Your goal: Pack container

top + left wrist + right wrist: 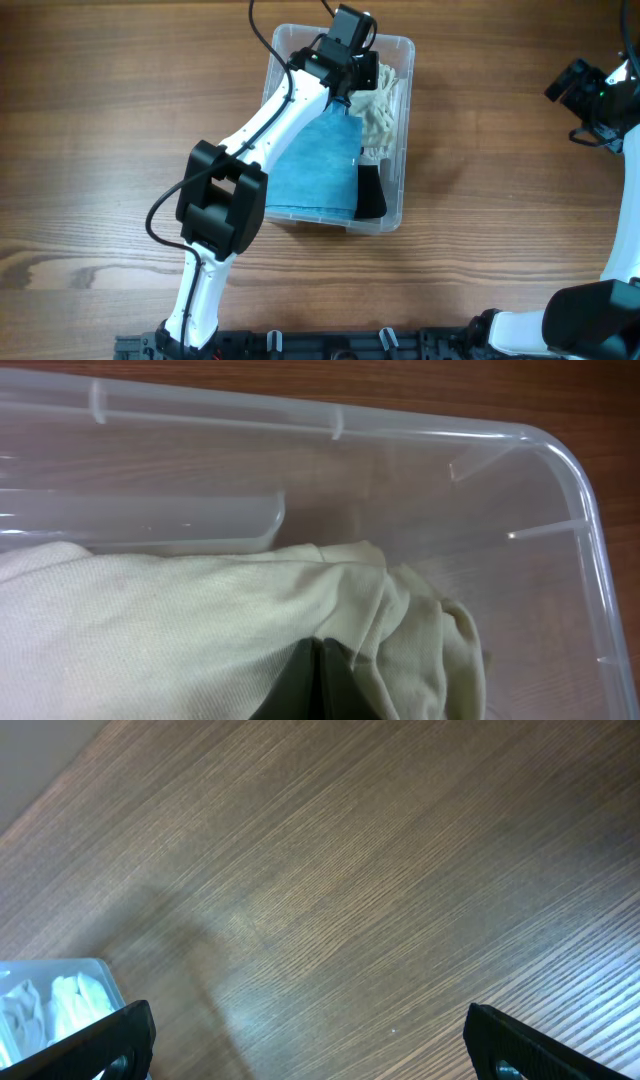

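The clear container [406,150] stands at the table's top centre. Inside lie a blue cloth [315,165], a pale cream cloth [382,112] and a black item [370,190]. My left gripper [360,80] reaches into the far right part of the bin. In the left wrist view its dark fingers [300,685] are pressed together, with folds of the pale cloth [180,620] gathered at their tips, close to the container's wall [590,530]. At the far right edge of the table, my right gripper [582,100] hangs open over bare wood [320,1055], holding nothing.
A clear inner ledge [150,525] runs along the bin wall behind the cloth. The right wrist view catches a corner of the container [70,970] at lower left, with white material inside. Wood tabletop [500,200] surrounds the bin.
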